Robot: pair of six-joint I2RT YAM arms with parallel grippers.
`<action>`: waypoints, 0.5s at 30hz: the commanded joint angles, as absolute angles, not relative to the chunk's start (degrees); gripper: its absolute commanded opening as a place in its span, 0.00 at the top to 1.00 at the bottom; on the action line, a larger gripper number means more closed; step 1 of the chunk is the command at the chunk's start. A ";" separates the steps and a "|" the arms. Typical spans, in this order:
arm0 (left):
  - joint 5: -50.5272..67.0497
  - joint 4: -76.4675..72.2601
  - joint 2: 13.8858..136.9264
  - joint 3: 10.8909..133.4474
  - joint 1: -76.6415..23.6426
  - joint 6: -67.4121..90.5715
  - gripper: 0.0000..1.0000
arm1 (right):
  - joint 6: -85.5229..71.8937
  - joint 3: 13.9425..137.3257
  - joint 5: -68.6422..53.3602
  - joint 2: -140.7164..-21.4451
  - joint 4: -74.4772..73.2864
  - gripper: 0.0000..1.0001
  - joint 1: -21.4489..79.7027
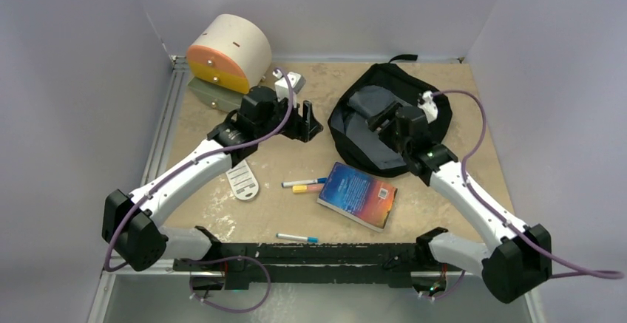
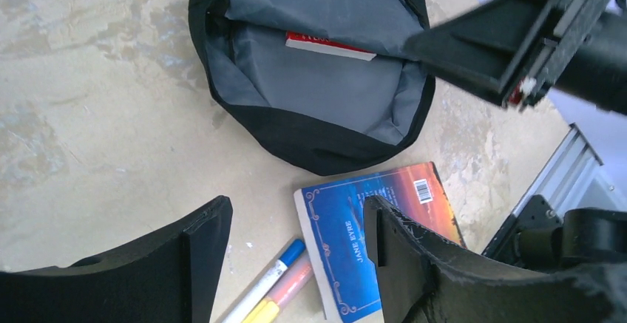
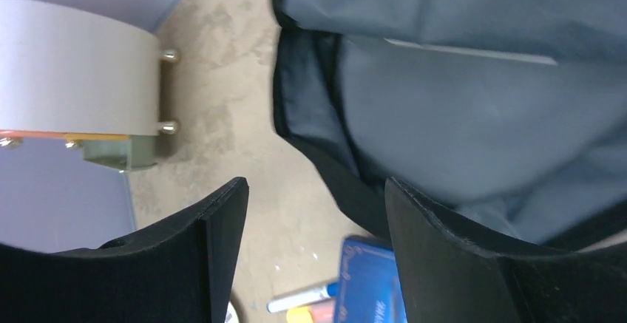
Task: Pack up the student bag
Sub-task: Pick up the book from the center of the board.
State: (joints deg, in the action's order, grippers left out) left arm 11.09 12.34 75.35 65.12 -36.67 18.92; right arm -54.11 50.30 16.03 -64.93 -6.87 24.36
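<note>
The student bag [image 1: 355, 109], limp black fabric with slick grey lining, lies mouth-open at the table's [image 1: 296, 157] far right; your right gripper [image 3: 316, 186] above it and left gripper [image 2: 296, 212] are both wide open and empty, so the unsupported rim may sag shut and snag the glossy flat paperback [image 1: 358, 195].

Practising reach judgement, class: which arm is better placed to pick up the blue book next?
Probably right. The right gripper hangs open over the student bag, and the blue book lies just beside that bag, on the right arm's half of the table.
</note>
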 commanded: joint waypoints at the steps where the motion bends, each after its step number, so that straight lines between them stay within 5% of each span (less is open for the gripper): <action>1: 9.67 7.61 74.07 61.71 -36.40 31.00 0.35 | -65.07 45.62 20.61 -59.94 -16.37 0.28 24.33; 6: 3.06 5.77 69.78 54.24 -38.47 44.62 0.32 | -70.81 40.14 19.25 -54.82 -20.59 0.15 24.26; 15: -7.98 15.36 65.99 45.02 -49.52 71.73 0.28 | -75.20 32.75 18.02 -51.61 -18.46 0.15 24.26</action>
State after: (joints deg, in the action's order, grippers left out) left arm -2.83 11.88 68.60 48.29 -46.44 54.48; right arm -71.81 33.76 17.28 -52.23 -19.59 24.36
